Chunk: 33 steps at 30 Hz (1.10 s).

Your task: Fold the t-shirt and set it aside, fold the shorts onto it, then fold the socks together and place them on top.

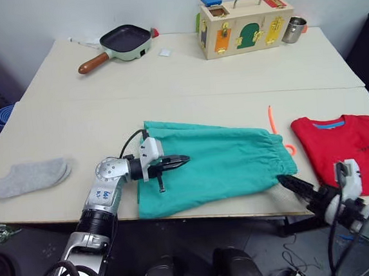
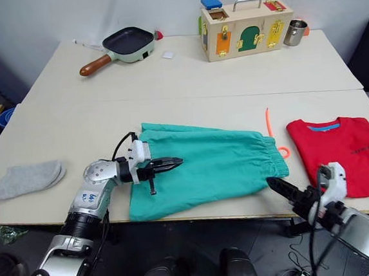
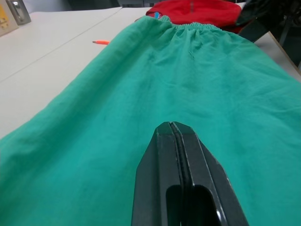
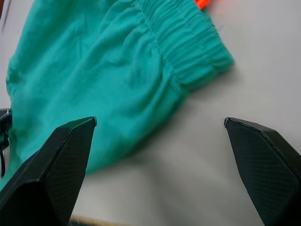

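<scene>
Teal shorts (image 1: 219,164) beneath closed left end effector (image 1: 184,159), forearm level.

On the table (image 1: 186,86): one red t-shirt (image 1: 347,149) by the right edge, one pair of teal shorts (image 1: 219,164) at the front edge, grey socks (image 1: 29,177) near the left edge, count unclear, one frying pan (image 1: 121,43), one wooden box (image 1: 246,26), one metal cup (image 1: 293,29)
</scene>
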### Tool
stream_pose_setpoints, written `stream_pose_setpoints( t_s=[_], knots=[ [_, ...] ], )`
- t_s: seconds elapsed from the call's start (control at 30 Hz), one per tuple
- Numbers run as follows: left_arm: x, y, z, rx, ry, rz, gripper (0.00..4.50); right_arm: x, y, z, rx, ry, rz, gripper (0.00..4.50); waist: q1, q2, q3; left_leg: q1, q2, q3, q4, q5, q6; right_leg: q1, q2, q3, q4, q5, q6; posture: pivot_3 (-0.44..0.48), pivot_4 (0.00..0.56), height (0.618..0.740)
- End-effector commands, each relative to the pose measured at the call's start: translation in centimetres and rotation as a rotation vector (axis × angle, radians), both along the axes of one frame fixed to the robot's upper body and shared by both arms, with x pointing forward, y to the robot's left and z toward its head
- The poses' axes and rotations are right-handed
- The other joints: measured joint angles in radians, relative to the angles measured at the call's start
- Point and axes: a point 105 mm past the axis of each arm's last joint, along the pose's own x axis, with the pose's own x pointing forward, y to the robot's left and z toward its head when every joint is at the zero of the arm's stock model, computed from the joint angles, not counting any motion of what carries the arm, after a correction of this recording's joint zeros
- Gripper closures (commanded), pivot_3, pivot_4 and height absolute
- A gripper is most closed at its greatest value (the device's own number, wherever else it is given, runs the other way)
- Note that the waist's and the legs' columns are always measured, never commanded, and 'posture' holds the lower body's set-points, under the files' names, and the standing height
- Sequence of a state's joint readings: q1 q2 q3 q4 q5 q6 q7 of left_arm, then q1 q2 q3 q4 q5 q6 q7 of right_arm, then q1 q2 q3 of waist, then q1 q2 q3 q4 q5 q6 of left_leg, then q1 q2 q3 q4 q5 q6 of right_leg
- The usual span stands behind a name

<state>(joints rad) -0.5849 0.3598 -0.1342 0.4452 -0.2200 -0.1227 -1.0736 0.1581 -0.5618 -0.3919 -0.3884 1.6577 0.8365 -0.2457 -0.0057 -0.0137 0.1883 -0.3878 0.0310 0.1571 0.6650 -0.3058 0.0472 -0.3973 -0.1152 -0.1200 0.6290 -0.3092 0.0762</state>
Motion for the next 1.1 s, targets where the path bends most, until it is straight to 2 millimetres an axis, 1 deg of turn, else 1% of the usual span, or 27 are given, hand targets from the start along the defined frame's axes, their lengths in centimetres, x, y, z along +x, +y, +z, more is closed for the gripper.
stream_pose_setpoints(
  t_s=[0.03,0.1,0.17,0.2,0.27,0.33,0.37,0.4,0.43,0.5,0.53,0.6,0.63,0.67,0.73,0.8,0.83,0.9,0.93,1.03,1.07,1.1],
  knots=[
    [0.7,-0.2,0.4,-0.004,-0.025,0.022,4.5,1.6,1.1,-1.5,-0.02,0.025,-0.046,0.03,-0.002,-0.002,-0.001,0.0,0.0,0.0,0.0,0.0,0.0,0.0,0.0,0.0,0.0,0.0,0.0,0.0,0.15,0.74],
    [0.8,-0.1,-0.1,0.012,-0.012,0.019,4.5,3.0,0.7,-2.0,-0.042,0.017,-0.132,0.03,-0.005,-0.004,-0.002,0.0,0.0,0.0,0.0,0.0,0.0,0.0,0.0,0.0,0.0,0.0,0.0,0.0,0.15,0.74],
    [0.9,0.0,-0.7,0.038,-0.01,0.016,4.5,3.7,0.5,-2.2,0.007,0.016,-0.193,0.41,-0.007,-0.006,-0.004,0.0,0.0,0.0,0.0,0.0,-0.001,0.0,0.0,0.0,0.0,0.0,0.0,0.0,0.15,0.74],
    [1.0,0.1,-0.9,0.046,-0.007,0.018,4.5,3.9,0.8,-2.2,0.036,0.011,-0.191,0.63,-0.007,-0.007,-0.004,0.0,0.0,0.0,0.0,0.001,-0.001,0.0,0.0,0.0,0.0,0.0,0.0,0.0,0.15,0.74],
    [1.6,0.5,-1.3,0.058,0.004,0.054,4.5,4.4,2.1,-2.2,0.057,-0.016,-0.162,1.29,-0.008,-0.007,-0.005,0.0,0.0,0.0,0.0,0.001,0.0,0.001,0.0,0.0,0.0,0.001,0.0,0.0,0.15,0.74],
    [2.1,1.1,-1.7,0.075,0.002,0.094,4.5,5.1,2.7,-1.9,0.025,-0.075,-0.168,2.06,-0.012,-0.008,-0.005,0.0,0.0,0.0,0.0,0.001,0.0,0.001,0.0,0.0,0.0,0.001,0.0,0.0,0.15,0.74],
    [2.2,1.2,-1.7,0.077,-0.002,0.104,4.5,5.4,2.6,-1.6,0.003,-0.107,-0.183,2.49,-0.014,-0.008,-0.005,0.0,0.0,0.0,0.0,0.001,0.0,0.001,0.0,0.0,0.0,0.001,0.0,0.0,0.15,0.74],
    [2.3,1.3,-1.7,0.075,-0.006,0.112,4.5,5.8,2.4,-1.2,-0.017,-0.152,-0.204,2.67,-0.017,-0.008,-0.005,0.0,0.0,0.0,0.0,0.001,0.0,0.001,0.0,0.0,0.0,0.001,0.0,0.0,0.15,0.74],
    [2.4,1.3,-1.7,0.069,-0.009,0.121,4.5,6.0,2.2,-0.7,-0.036,-0.198,-0.222,3.03,-0.022,-0.008,-0.005,0.0,0.0,0.0,0.0,0.001,0.0,0.001,0.0,0.0,0.0,0.001,0.0,0.0,0.15,0.74],
    [2.5,1.5,-1.4,0.048,-0.017,0.143,4.5,6.5,1.7,0.3,-0.086,-0.286,-0.253,3.54,-0.025,-0.007,-0.005,0.0,0.0,0.0,-0.001,0.001,0.0,0.0,0.0,0.0,0.0,0.001,0.0,0.0,0.15,0.74],
    [2.7,1.6,-1.1,0.032,-0.015,0.164,4.5,6.7,1.6,0.9,-0.12,-0.334,-0.26,3.92,-0.023,-0.007,-0.005,0.0,0.0,0.0,-0.001,0.001,-0.001,0.0,0.0,0.0,0.001,0.001,0.0,0.0,0.15,0.74],
    [3.2,1.6,-0.3,-0.021,0.004,0.208,4.5,6.9,1.3,2.2,-0.185,-0.424,-0.265,4.48,-0.022,-0.007,-0.004,0.0,0.0,0.0,-0.001,0.001,-0.001,-0.001,0.0,0.0,0.001,0.001,0.0,0.0,0.15,0.74],
    [3.4,1.6,0.2,-0.037,0.009,0.224,4.5,7.0,1.2,2.9,-0.225,-0.465,-0.264,4.48,-0.021,-0.007,-0.004,0.0,-0.001,0.0,-0.001,0.001,0.0,-0.001,0.0,0.0,0.001,0.001,0.0,0.0,0.15,0.74],
    [3.5,1.3,0.6,-0.044,0.011,0.229,4.5,7.1,1.5,4.1,-0.308,-0.535,-0.221,4.48,-0.018,-0.006,-0.004,-0.001,-0.001,0.0,-0.001,0.001,0.0,-0.001,0.0,0.0,0.001,0.001,0.0,0.0,0.15,0.74],
    [3.5,1.0,1.2,-0.046,0.018,0.236,4.5,7.2,2.5,6.0,-0.456,-0.664,-0.121,4.48,-0.018,-0.005,-0.003,-0.003,-0.002,0.0,-0.001,0.002,0.001,-0.002,-0.001,0.0,0.001,0.002,0.001,0.0,0.15,0.74],
    [3.4,0.8,1.1,-0.021,0.034,0.237,4.5,7.2,4.9,8.1,-0.593,-0.809,0.043,4.48,-0.02,-0.005,-0.003,-0.003,-0.002,0.0,0.0,0.002,0.001,-0.002,-0.001,0.0,0.001,0.002,0.002,0.0,0.15,0.74],
    [3.3,0.7,1.0,-0.011,0.043,0.24,4.5,7.1,5.7,8.6,-0.638,-0.854,0.097,4.48,-0.021,-0.005,-0.003,-0.003,-0.002,0.0,-0.001,0.002,0.001,-0.002,-0.001,0.0,0.001,0.002,0.002,0.0,0.15,0.74],
    [3.3,1.3,0.4,0.013,0.074,0.277,4.5,7.1,9.3,9.5,-0.719,-0.946,0.272,4.48,-0.027,-0.005,-0.003,-0.003,-0.001,0.001,-0.001,0.002,0.001,-0.002,0.0,0.0,0.001,0.002,0.002,0.0,0.15,0.74],
    [3.3,1.7,0.0,0.03,0.083,0.299,4.5,7.0,11.1,9.7,-0.723,-0.971,0.346,4.48,-0.032,-0.005,-0.003,-0.003,0.0,0.001,-0.001,0.002,0.0,-0.003,0.001,0.0,0.001,0.002,0.002,0.0,0.15,0.74],
    [3.1,2.7,-0.5,0.049,0.11,0.341,4.5,6.5,14.0,10.2,-0.72,-1.034,0.454,4.48,-0.026,-0.005,-0.003,-0.003,0.0,0.001,-0.002,0.004,-0.003,-0.005,0.001,0.0,0.002,0.001,0.0,0.0,0.15,0.74],
    [3.1,2.9,-0.6,0.052,0.117,0.359,4.5,6.0,15.1,10.2,-0.706,-1.058,0.502,4.48,-0.023,-0.005,-0.003,-0.003,0.001,0.001,-0.002,0.004,-0.003,-0.007,0.001,-0.001,0.003,0.001,-0.001,0.0,0.15,0.74],
    [3.0,3.2,-0.7,0.054,0.127,0.376,4.5,5.6,16.1,10.0,-0.697,-1.075,0.543,4.48,-0.021,-0.005,-0.003,-0.005,0.0,0.002,-0.002,0.004,-0.003,-0.009,0.001,0.0,0.008,0.001,-0.001,0.0,0.15,0.74]
  ],
)
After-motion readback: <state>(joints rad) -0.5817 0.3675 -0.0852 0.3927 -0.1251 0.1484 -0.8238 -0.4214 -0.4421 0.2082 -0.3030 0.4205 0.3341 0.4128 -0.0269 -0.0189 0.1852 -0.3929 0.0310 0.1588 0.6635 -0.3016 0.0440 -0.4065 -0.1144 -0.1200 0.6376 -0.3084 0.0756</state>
